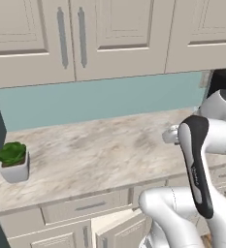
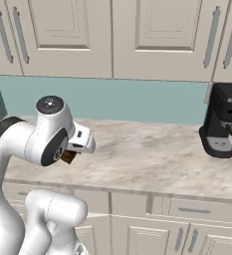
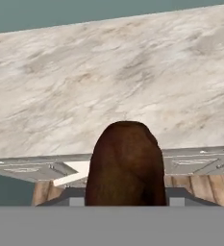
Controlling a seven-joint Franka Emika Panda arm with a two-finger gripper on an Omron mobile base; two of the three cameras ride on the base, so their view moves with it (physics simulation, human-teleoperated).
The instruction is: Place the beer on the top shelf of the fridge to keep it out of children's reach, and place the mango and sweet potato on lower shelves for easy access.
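My gripper (image 3: 125, 198) is shut on the sweet potato (image 3: 125, 163), a dark brown oblong lump that stands up between the fingers in the hand view. From the right base view the sweet potato (image 2: 68, 157) peeks out under the white hand, and the gripper (image 2: 70, 153) hangs in front of the marble counter (image 2: 152, 154). In the left base view the hand (image 1: 170, 135) shows just behind the forearm, in front of the counter's right side. The beer, the mango, the fridge and its shelves are out of view.
A potted green plant (image 1: 12, 161) stands at the counter's left end. A black coffee machine (image 2: 222, 122) sits at the right end by the wall. Beige upper cupboards (image 1: 85, 38) hang overhead. Below the counter a cupboard door (image 1: 117, 230) stands ajar near my base.
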